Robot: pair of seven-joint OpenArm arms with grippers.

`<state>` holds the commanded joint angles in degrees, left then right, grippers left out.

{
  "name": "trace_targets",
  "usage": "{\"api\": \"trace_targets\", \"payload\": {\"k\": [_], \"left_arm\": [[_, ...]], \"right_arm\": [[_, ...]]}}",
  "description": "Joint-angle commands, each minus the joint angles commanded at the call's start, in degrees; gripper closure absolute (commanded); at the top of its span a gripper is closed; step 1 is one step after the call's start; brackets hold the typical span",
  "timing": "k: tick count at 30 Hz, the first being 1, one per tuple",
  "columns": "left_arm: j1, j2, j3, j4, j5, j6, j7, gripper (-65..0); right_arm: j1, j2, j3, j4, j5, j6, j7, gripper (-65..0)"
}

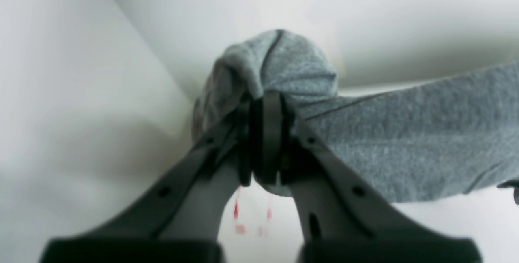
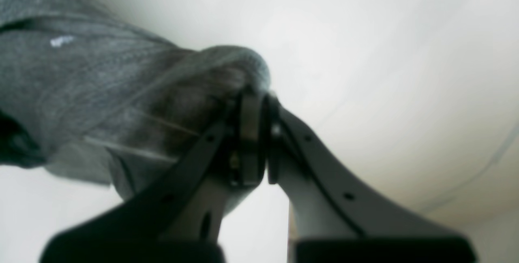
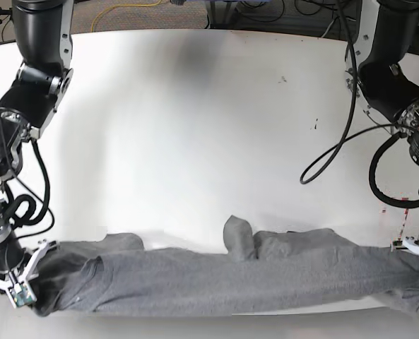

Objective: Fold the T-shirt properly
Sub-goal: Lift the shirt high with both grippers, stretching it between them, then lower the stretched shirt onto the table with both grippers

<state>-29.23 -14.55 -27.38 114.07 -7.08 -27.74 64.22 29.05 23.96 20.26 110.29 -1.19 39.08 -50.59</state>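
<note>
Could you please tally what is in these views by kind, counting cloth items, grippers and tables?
Cloth items: 1, the T-shirt
Grippers: 2, the left gripper and the right gripper, each shut on the shirt
Tables: 1, the white table
Total: 4

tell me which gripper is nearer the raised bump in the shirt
Left, but only slightly. The bump sits mid-shirt; left gripper clamps one T-shirt end, right gripper the other.

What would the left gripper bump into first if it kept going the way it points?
The left gripper is shut on the T-shirt, whose bunched cloth already sits at its fingers. Beyond looks like bare white table, though depth is unclear.
</note>
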Motion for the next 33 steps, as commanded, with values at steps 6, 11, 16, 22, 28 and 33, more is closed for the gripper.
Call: {"api": "trace_targets", "payload": {"k": [6, 11, 16, 22, 28, 33], "left_arm": [[9.58, 0.26, -3.78, 0.44, 0.00, -5.19, 0.00, 0.0], [18.46, 0.97, -6.95, 0.44, -0.09, -5.63, 0.00, 0.0], [27.08, 2.02, -10.37, 0.44, -0.09, -6.07, 0.00, 0.0], [34.46, 2.29, -12.75, 0.44, -0.09, -11.16, 0.00, 0.0], [39.91, 2.37, -15.65, 0.26, 0.00, -12.26, 0.00, 0.0], [42.99, 2.29, -15.91, 0.18, 0.09, -12.26, -0.26, 0.0]], "right_arm": [[-10.11, -5.71, 4.31, 3.96, -0.44, 0.92, 0.00, -0.2], [-17.76, -9.23, 7.12, 5.10, -0.18, 0.92, 0.35, -0.2], [-23.30, -12.75, 10.02, 5.27, -0.18, 0.92, 0.35, -0.2], [-28.75, -15.47, 12.75, 5.36, -0.26, 0.92, 0.35, -0.2], [-34.02, -16.70, 12.75, 5.36, -0.26, 0.92, 0.35, -0.2], [-37.27, -18.81, 12.66, 5.36, -0.18, 0.92, 0.35, -0.2]]}}
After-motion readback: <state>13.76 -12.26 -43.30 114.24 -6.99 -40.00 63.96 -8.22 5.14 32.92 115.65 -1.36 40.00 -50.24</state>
